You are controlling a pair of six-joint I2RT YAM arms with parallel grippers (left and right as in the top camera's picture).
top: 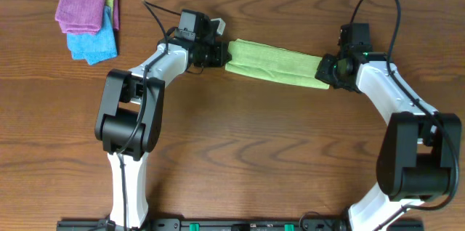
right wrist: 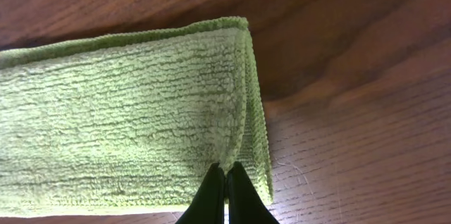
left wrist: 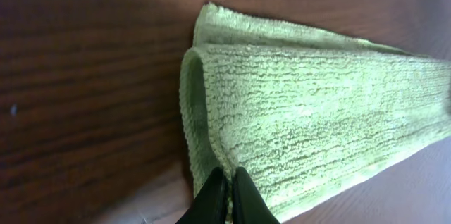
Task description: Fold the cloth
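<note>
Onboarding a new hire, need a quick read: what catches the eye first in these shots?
The cloth, folded into a long narrow light green strip, spans the middle of the table between the two arms. The left gripper is shut on one end, the right gripper on the other. In the far left corner, a purple cloth overlaps a bright blue cloth.

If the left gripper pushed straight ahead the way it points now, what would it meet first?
The cloth: the left gripper is shut on its end edge. It seems to point steeply down, so the table lies just beneath, though the angle is unclear.
</note>
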